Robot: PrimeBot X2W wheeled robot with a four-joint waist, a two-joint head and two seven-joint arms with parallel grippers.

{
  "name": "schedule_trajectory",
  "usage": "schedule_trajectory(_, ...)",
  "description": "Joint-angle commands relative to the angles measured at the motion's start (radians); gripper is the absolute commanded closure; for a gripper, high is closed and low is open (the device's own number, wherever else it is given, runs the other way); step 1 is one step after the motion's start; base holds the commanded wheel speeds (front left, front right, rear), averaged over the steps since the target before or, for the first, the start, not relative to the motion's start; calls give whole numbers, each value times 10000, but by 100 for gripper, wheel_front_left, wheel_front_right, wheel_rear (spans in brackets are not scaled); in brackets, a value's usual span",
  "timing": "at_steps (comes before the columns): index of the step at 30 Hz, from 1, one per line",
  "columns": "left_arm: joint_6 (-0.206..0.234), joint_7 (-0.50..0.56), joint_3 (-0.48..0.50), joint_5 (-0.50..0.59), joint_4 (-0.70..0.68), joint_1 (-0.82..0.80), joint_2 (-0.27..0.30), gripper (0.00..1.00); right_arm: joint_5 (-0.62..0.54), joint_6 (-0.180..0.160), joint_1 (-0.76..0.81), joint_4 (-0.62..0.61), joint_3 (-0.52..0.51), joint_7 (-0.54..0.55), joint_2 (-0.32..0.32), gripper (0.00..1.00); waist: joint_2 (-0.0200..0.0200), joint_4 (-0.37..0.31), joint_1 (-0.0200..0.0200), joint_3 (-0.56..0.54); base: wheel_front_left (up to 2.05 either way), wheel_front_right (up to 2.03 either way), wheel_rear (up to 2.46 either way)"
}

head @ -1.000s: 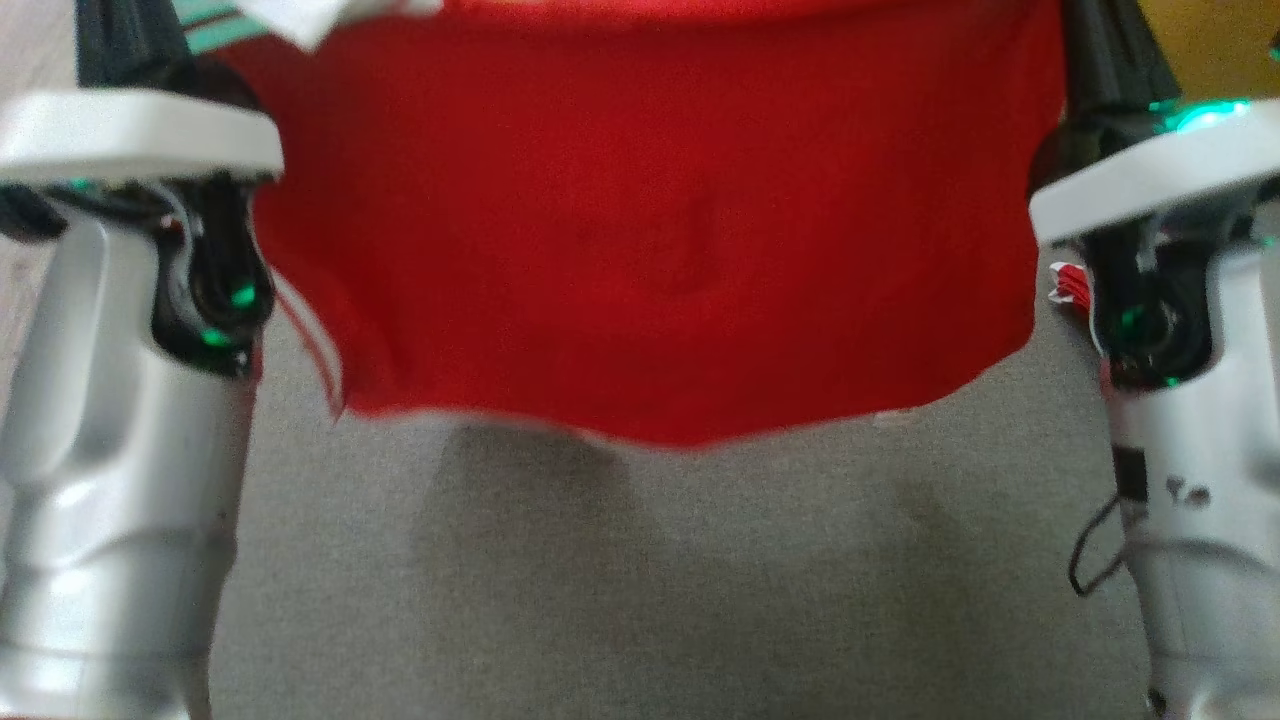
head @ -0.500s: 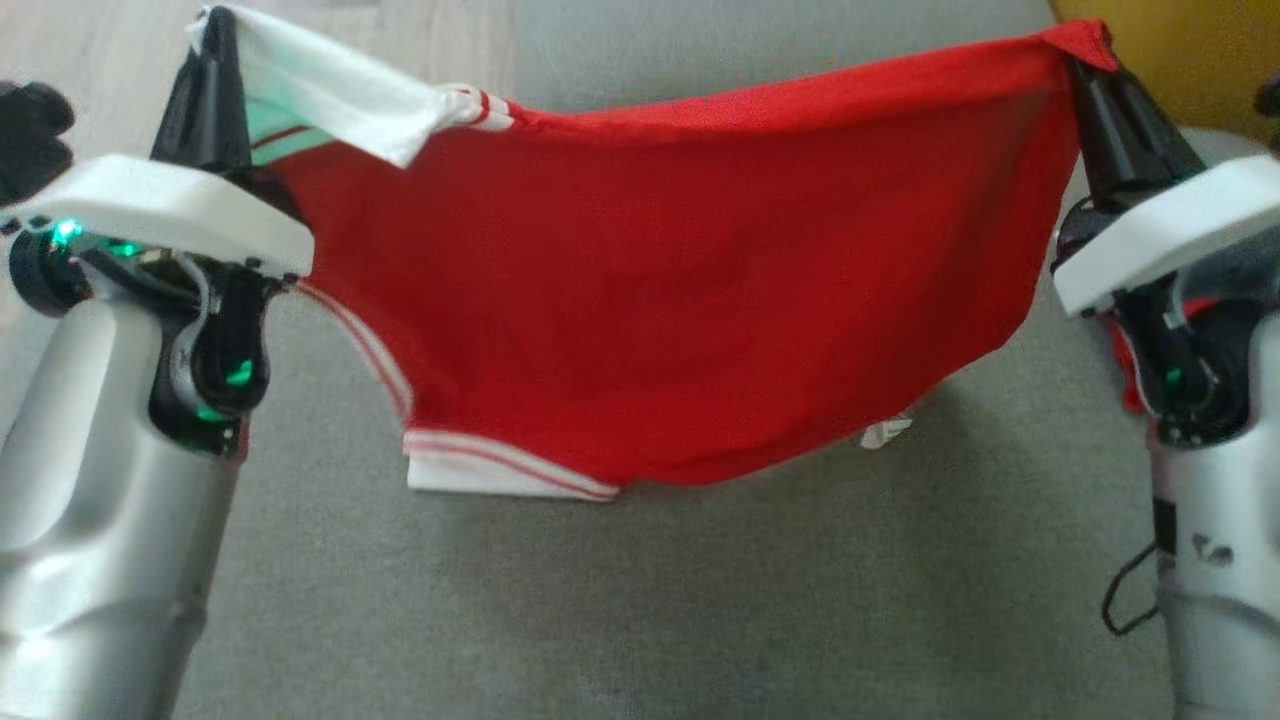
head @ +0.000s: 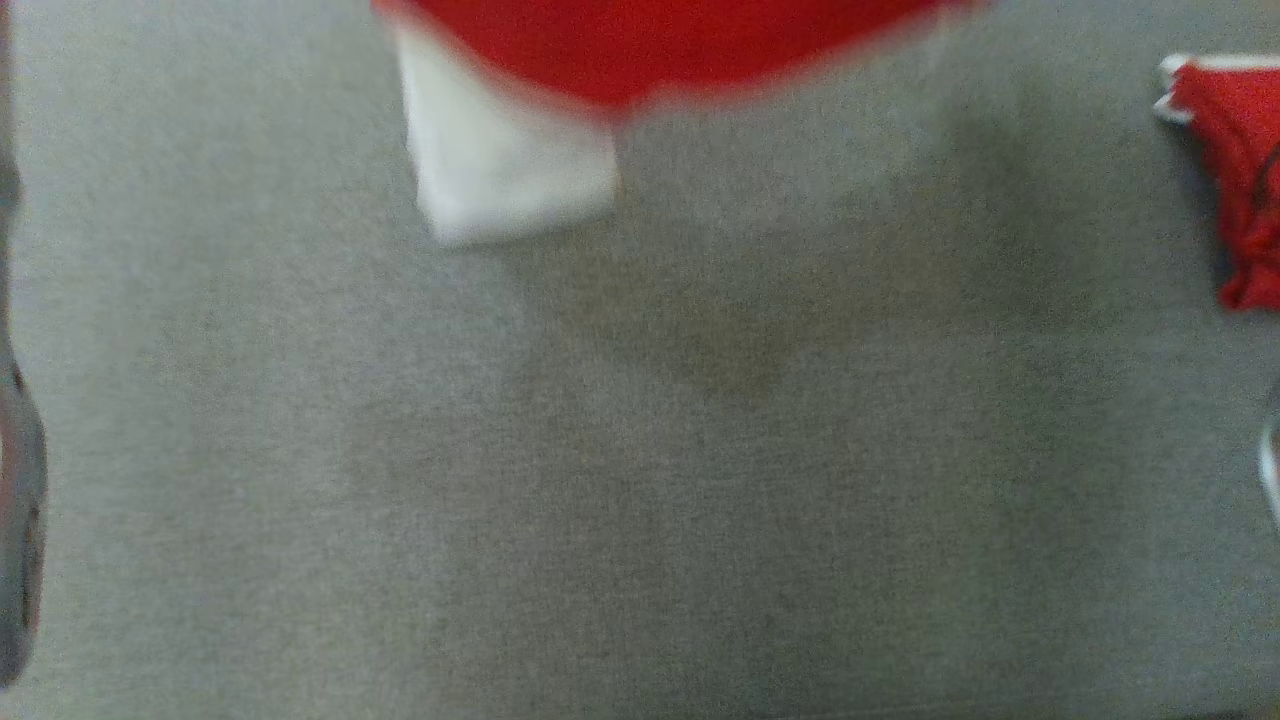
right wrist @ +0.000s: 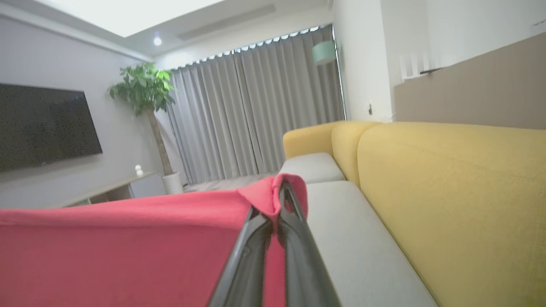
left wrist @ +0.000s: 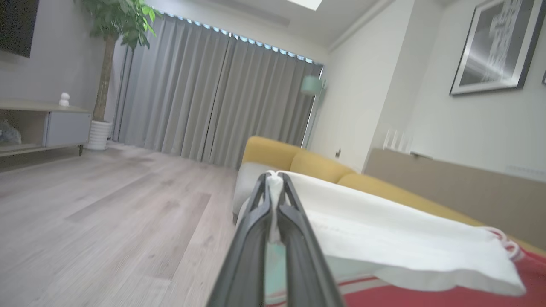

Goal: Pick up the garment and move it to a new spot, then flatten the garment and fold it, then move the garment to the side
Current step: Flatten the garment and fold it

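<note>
The garment point(head: 650, 40) is red with white trim. Its lower edge hangs blurred at the top of the head view, with a white sleeve point(head: 505, 160) dangling over the grey cushion point(head: 640, 480). Another red garment shows at the right edge. In the left wrist view my left gripper point(left wrist: 274, 179) is shut on a white corner of the garment point(left wrist: 384, 247), held up in the air. In the right wrist view my right gripper point(right wrist: 281, 185) is shut on a red corner of the garment point(right wrist: 128, 247), which stretches away to the left.
A yellow sofa back point(right wrist: 448, 192) runs along the right of the grey seat point(right wrist: 354, 238). Wooden floor point(left wrist: 106, 213) lies to the left, with a potted plant point(left wrist: 115, 25), a low cabinet point(left wrist: 64, 123), grey curtains point(left wrist: 213, 98) and a dark TV point(right wrist: 42, 123) beyond.
The head picture has shifted down, so both arms have almost left it and of the garment only the hem and white sleeve remain at the top. Both grips on the garment hold as before.
</note>
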Motion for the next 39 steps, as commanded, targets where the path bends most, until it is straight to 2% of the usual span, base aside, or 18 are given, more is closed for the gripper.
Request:
schedule_trajectory(1, 23, -320, 400, 78, -56, -506, 391, 100, 65, -7, -335, -80, -86, -343, 148, 100, 0, -97, -6, 853, 0, 0, 0)
schedule_trajectory(5, -292, -2235, 834, -4, 982, -1500, -123, 100, 614, -7, -1237, 1123, -417, -1924, 405, 100, 0, -67, -6, 1047, 0, 0, 0)
schedule_trajectory(7, -785, -2712, 865, -159, 1408, -1592, -342, 100, 1034, -7, -1257, 1664, -353, -2167, 482, 100, 0, -47, -6, 1116, 0, 0, 0)
schedule_trajectory(9, -1215, -2898, 794, -219, 1879, -1470, -440, 100, 1249, -7, -1045, 2120, -59, -2211, 389, 100, 0, 3, -6, 1134, 0, 0, 0)
schedule_trajectory(12, -1631, -3039, 624, -215, 2514, -996, -557, 100, 1682, -7, -495, 2721, 248, -2220, 212, 100, 0, 120, -6, 1069, 0, 0, 0)
schedule_trajectory(16, -1901, -3130, 386, -142, 3201, 84, -561, 100, 2231, -7, 458, 3618, 492, -1853, 60, 100, 0, 264, -6, 791, 0, 0, 0)
schedule_trajectory(21, -2180, -2877, -231, 97, 3830, 2002, -496, 100, 3019, -7, 1859, 4413, 809, -759, 11, 100, 0, 499, -6, 108, 0, 0, 0)
schedule_trajectory(25, -2456, -2454, -854, 200, 3782, 3915, -295, 100, 3724, -7, 3351, 4379, 1214, 445, -383, 100, 0, 666, -6, -768, 0, 0, 0)
schedule_trajectory(29, -2555, -2019, -1237, 163, 3440, 5040, -56, 100, 3946, -7, 4181, 4236, 1375, 882, -613, 100, 0, 721, -6, -1360, 0, 0, 0)
schedule_trajectory(34, -2611, -1081, -1880, -6, 2354, 6830, 491, 100, 4287, -7, 5503, 3692, 1516, 1338, -823, 100, 0, 810, -6, -2233, 0, 0, 0)
schedule_trajectory(39, -2621, 61, -2370, -391, 632, 8586, 1147, 100, 4428, -7, 6797, 2952, 1602, 1682, -941, 100, 0, 826, -6, -2928, 0, 0, 0)
